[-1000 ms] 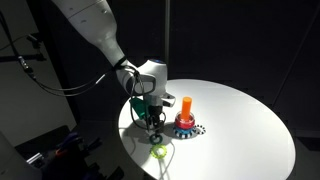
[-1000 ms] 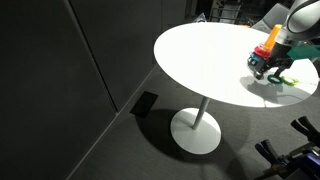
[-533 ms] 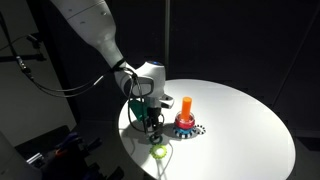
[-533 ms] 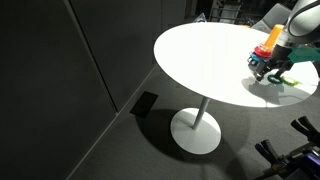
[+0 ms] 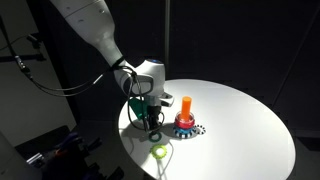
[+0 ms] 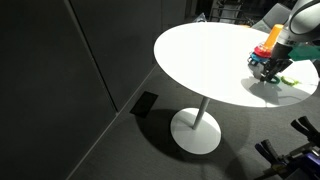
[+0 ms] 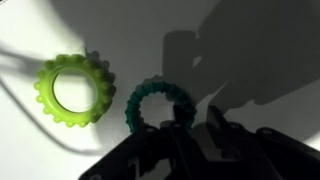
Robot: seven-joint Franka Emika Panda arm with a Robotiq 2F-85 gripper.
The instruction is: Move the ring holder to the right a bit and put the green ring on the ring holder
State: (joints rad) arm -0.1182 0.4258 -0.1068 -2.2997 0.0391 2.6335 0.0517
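The ring holder point(image 5: 186, 118), an orange peg on a red base with a blue toothed rim, stands upright on the white round table point(image 5: 240, 120); it also shows behind the arm point(image 6: 271, 40). My gripper point(image 5: 151, 118) points straight down just beside it, low over the table. In the wrist view the green ring point(image 7: 133, 105) lies flat, and my gripper point(image 7: 197, 115) straddles its near rim: one dark finger stands over the ring's hole, the other outside it. The fingers are close together, but the dark picture does not show whether they pinch the rim.
A lime yellow-green toothed ring point(image 7: 75, 90) lies flat next to the green one, near the table's edge point(image 5: 158, 152). Cables hang behind the arm at the left. The table's far half point(image 6: 200, 60) is bare, on a single pedestal foot.
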